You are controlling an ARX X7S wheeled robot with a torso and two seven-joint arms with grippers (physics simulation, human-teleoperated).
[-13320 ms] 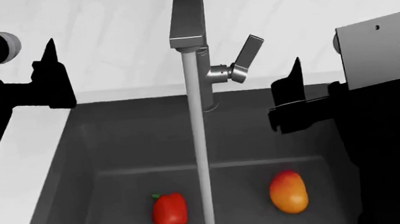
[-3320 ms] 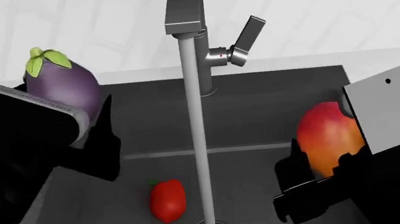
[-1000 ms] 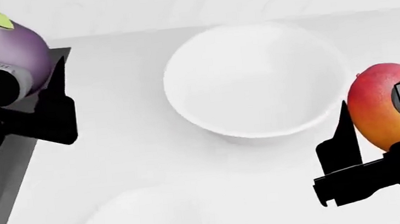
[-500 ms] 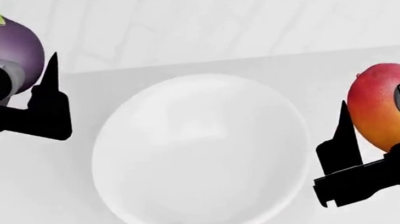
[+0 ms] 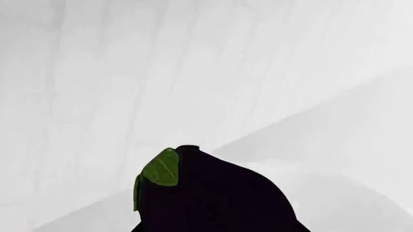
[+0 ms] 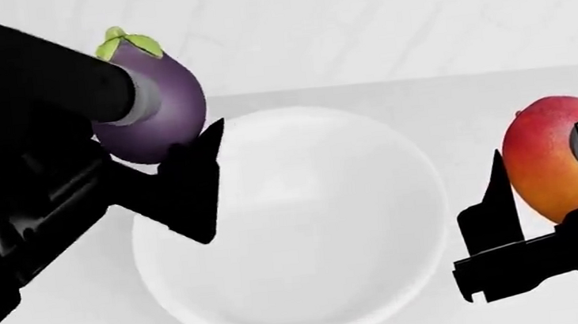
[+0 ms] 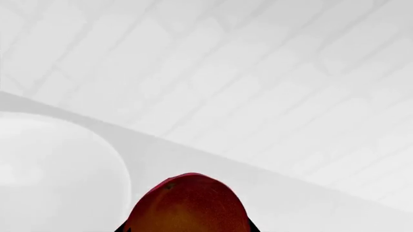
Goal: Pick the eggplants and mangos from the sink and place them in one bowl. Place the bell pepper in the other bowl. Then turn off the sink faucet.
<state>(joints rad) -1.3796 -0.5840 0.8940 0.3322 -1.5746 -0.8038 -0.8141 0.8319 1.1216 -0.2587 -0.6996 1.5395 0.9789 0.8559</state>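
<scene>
Left gripper (image 6: 166, 154) pinches eggplant (image 6: 156, 103), upper left, over bowl (image 6: 312, 287) rim; right gripper (image 6: 532, 210) clamps mango (image 6: 549, 157), right edge, beside bowl; sink unseen

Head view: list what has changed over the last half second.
The left claw carried the plump purple eggplant rightward, over the round white bowl's left rim. The right claw kept the red-orange oval mango gripped in place beside the bowl, which stayed put.

Pale tiled wall (image 6: 382, 18) behind a white countertop (image 6: 495, 94).
</scene>
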